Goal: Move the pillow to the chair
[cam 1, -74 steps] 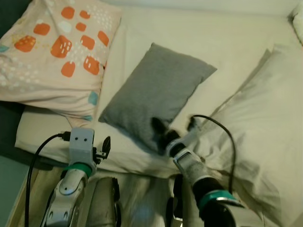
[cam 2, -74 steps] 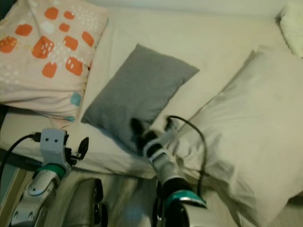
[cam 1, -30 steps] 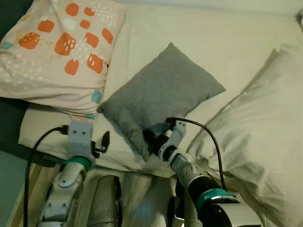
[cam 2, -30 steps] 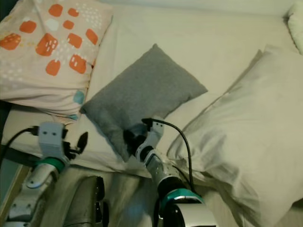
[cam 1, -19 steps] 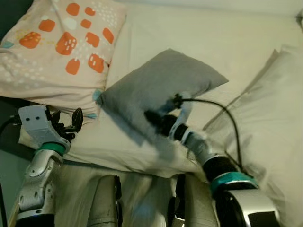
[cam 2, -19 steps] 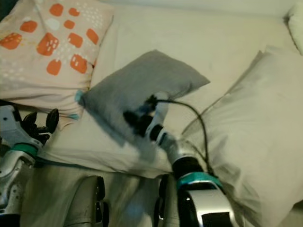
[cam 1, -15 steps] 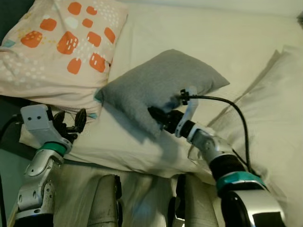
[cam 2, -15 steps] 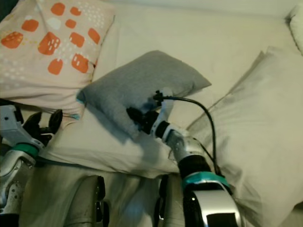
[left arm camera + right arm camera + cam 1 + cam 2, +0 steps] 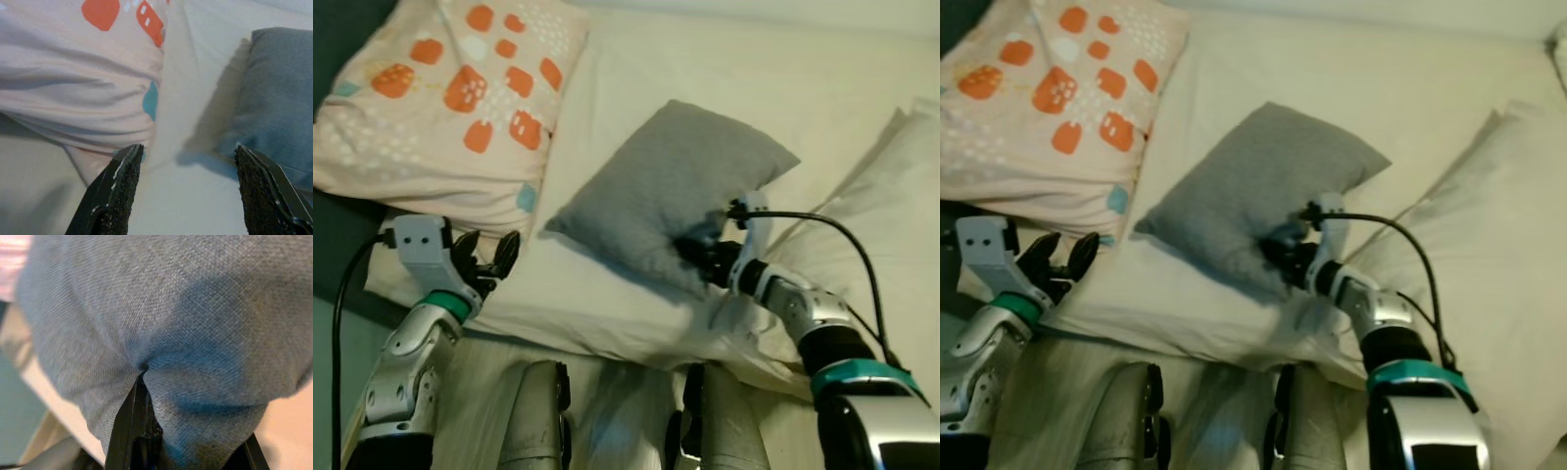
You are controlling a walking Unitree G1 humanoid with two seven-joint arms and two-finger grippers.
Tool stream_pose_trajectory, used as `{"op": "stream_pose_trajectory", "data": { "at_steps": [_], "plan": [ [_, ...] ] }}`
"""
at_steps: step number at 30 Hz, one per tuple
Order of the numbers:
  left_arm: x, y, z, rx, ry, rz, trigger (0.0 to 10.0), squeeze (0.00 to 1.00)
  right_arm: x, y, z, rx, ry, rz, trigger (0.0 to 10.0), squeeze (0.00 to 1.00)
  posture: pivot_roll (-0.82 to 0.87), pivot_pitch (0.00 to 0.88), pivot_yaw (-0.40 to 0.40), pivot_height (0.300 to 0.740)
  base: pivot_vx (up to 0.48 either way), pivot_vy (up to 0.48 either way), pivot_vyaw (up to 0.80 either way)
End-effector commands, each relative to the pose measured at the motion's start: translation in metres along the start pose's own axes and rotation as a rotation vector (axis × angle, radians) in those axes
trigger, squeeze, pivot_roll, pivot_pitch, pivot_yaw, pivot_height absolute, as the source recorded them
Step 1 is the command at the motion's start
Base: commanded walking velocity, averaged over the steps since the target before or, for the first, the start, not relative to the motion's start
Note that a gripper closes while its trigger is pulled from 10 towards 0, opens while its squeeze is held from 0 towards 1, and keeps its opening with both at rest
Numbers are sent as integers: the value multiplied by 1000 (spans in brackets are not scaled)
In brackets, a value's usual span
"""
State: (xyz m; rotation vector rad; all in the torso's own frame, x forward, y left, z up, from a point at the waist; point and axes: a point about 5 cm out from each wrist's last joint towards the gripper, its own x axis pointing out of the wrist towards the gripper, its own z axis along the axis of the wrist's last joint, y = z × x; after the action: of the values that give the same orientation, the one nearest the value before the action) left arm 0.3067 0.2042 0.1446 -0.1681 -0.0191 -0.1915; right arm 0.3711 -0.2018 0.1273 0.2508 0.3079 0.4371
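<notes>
1. The grey pillow [image 9: 674, 191], flat on the bed [image 9: 822, 88] a moment ago, has been pinched at its near edge and raised there; the far corner is seen resting on the sheet.
2. The right gripper [image 9: 697, 257] is clamped on that edge, fabric bunched between its fingers [image 9: 133, 407].
3. The left gripper [image 9: 485, 257], well left of the grey pillow, is held wide and has been lifted.
4. The grasp looks secured; carrying to the chair remains.
5. The grey pillow is soft, woven, squarish; left of it lies an orange-patterned pillow [image 9: 450, 98], right a plain cream pillow [image 9: 891, 215].
</notes>
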Motion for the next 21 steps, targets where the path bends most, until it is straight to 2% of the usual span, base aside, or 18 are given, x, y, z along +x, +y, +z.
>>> {"op": "stream_pose_trajectory", "data": {
  "at_steps": [1, 2, 4, 6, 8, 9, 11, 13, 15, 18, 19, 20, 21],
  "plan": [
    [1, -4, -11, -50, 56, -48, 10000, 0, -15, -19, 11, 3, -35, -69, 0, 0, 132, 184, 63, 595, 0, 0, 0],
    [1, -4, -11, -50, 56, -48, 10000, 0, -15, -19, 11, 3, -35, -69, 0, 0, 132, 184, 63, 595, 0, 0, 0],
    [7, -9, -19, -93, 101, -112, 10000, 0, -29, -37, 7, -21, 8, -158, 0, 0, 119, 192, 65, 595, 0, 0, 0],
    [7, -9, -19, -93, 101, -112, 10000, 0, -29, -37, 7, -21, 8, -158, 0, 0, 119, 192, 65, 595, 0, 0, 0],
    [10, -11, -31, -106, 154, -150, 10000, 0, -42, -56, 2, -60, 44, -340, 0, 0, 110, 195, 69, 595, 0, 0, 0],
    [10, -11, -31, -106, 154, -150, 10000, 0, -42, -56, 2, -60, 44, -340, 0, 0, 110, 195, 69, 595, 0, 0, 0],
    [19, -14, -46, -87, 204, -158, 10000, 0, -50, -68, -7, -98, 65, -499, 0, 0, 101, 205, 77, 595, 0, 0, 0],
    [19, -14, -46, -87, 204, -158, 10000, 0, -50, -68, -7, -98, 65, -499, 0, 0, 101, 205, 77, 595, 0, 0, 0],
    [27, -19, -66, -98, 268, -161, 10000, 0, -48, -66, -27, -151, 140, -536, 0, 0, 89, 212, 89, 595, 0, 0, 0],
    [30, -22, -73, -91, 297, -162, 10000, 0, -45, -61, -40, -174, 190, -517, 0, 0, 82, 215, 97, 595, 0, 0, 0],
    [33, -27, -78, -159, 313, -187, 10000, 0, -41, -54, -54, -191, 241, -484, 0, 0, 74, 217, 107, 595, 0, 0, 0],
    [33, -27, -78, -159, 313, -187, 10000, 0, -41, -54, -54, -191, 241, -484, 0, 0, 74, 217, 107, 595, 0, 0, 0],
    [36, -32, -78, -248, 314, -207, 10000, 0, -38, -48, -67, -199, 282, -452, 0, 0, 69, 218, 114, 595, 0, 0, 0]
  ]
}}
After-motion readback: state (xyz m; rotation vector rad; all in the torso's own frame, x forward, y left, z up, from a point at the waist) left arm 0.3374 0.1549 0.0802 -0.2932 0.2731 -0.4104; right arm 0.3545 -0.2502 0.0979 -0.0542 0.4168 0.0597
